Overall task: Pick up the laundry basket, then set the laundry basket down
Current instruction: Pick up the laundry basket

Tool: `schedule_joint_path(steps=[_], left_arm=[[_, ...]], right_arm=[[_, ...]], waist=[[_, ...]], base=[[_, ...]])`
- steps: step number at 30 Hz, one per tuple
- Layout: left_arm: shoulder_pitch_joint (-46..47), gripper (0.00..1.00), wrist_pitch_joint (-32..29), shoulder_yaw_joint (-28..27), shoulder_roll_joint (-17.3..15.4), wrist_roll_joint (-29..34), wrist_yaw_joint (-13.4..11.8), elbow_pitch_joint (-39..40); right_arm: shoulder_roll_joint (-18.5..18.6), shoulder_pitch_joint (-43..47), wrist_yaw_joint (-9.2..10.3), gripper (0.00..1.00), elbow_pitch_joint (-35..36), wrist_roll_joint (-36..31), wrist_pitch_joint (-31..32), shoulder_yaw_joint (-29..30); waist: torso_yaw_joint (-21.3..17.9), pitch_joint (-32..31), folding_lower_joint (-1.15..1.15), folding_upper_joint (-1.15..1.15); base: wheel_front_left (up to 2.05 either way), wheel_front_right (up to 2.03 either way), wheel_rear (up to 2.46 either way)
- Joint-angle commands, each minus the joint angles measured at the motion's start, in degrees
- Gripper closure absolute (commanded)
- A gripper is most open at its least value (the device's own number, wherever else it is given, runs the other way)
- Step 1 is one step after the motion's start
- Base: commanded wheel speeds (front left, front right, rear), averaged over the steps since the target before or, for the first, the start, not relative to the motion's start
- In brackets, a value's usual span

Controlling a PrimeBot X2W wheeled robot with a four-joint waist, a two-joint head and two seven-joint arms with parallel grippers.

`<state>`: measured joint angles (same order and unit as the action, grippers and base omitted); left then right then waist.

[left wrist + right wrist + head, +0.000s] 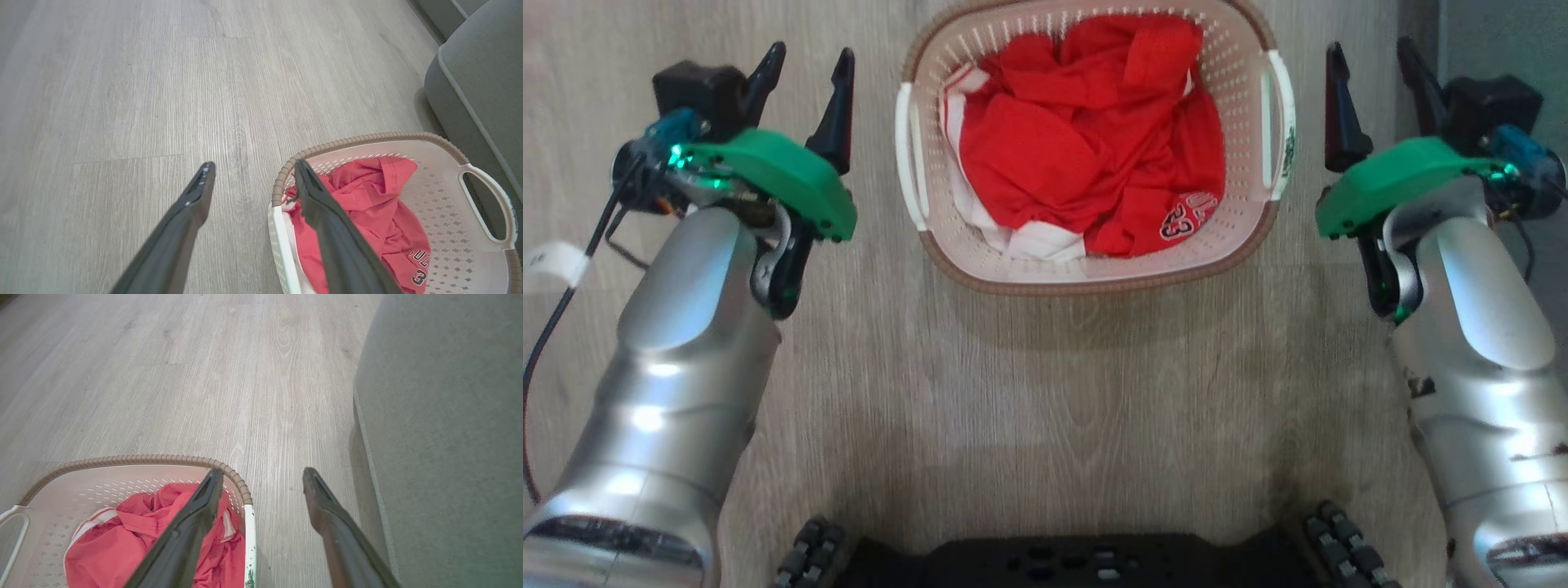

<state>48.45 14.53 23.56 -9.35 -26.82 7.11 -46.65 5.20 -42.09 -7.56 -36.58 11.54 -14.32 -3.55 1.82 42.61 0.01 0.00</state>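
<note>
Cream plastic with a brown rim, the laundry basket sat flat on the wood floor, right in front of the robot. A pile of red clothes lay inside the basket, up close to its rim. The left end effector hung just beside the basket's left handle, with its two fingers wide apart and nothing between them. The right end effector hung just beside the basket's right handle, also wide apart and holding nothing. Neither one seemed to touch the basket. So the lift had not begun, I think.

Plenty could go wrong from here. The white handles were thin, and each finger would have to slip into a handle's slot or pinch its bar. If a finger came in too high, it could snag the red clothes and drag them out. If one side gripped and the other missed, the basket could tip and spill its load on the floor. The basket looked like light plastic, so a hard push from one side could slide it away from the other end effector. A grey soft seat stood near the basket's right side, so the right arm had little room and could bump it.
</note>
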Motion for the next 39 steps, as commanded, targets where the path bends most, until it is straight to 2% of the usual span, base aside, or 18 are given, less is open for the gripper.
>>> schedule_joint_path(steps=[1, 7, 24, 36, 37, 38, 39], left_arm=[[1.5, 0.00, 0.5, -0.9, -1.4, -0.4, 0.2, 0.0], [4.6, 0.00, 0.5, 4.5, -0.8, -3.9, 0.3, -2.9], [9.9, 0.00, 0.5, 19.0, -2.8, -16.7, 0.4, -10.9], [13.4, 0.00, 0.4, 26.0, -3.5, -24.0, 0.4, -13.6], [13.6, 0.00, 0.4, 26.5, -3.4, -24.7, 0.4, -13.6], [14.0, 1.00, 0.4, 27.5, -3.4, -26.1, 0.4, -13.6], [14.1, 1.00, 0.4, 27.9, -3.3, -26.9, 0.4, -13.5]], right_arm=[[-1.4, 0.0, 0.08, 0.00, 0.5, -0.6, -0.7, -1.1], [-1.9, -2.7, 0.08, 0.00, -3.1, -1.0, -0.7, -2.3], [-2.3, -8.1, 0.08, 0.00, -10.4, 0.8, -0.7, -7.5], [-2.3, -11.3, 0.08, 0.00, -15.7, 1.6, -0.7, -9.4], [-2.3, -11.6, 0.08, 0.13, -16.0, 1.7, -0.7, -9.5], [-2.3, -12.0, 0.08, 1.00, -17.0, 2.1, -0.7, -9.9], [-2.3, -12.2, 0.08, 1.00, -17.5, 2.2, -0.7, -10.2]], waist=[[-0.4, 1.8, -0.01, 0.00], [-0.5, 5.2, -0.01, 0.00], [-1.3, 10.8, -0.01, 0.00], [-0.8, 13.5, -0.01, 0.00], [-0.8, 13.6, -0.01, 0.00], [-0.6, 13.8, -0.01, 0.00], [-0.5, 13.9, -0.01, 0.00]], base=[[0.00, 0.00, 0.00], [0.00, 0.00, 0.00], [0.00, 0.00, 0.00], [0.00, 0.00, 0.00], [0.00, 0.00, 0.00], [0.00, 0.00, 0.00], [0.00, 0.00, 0.00]])
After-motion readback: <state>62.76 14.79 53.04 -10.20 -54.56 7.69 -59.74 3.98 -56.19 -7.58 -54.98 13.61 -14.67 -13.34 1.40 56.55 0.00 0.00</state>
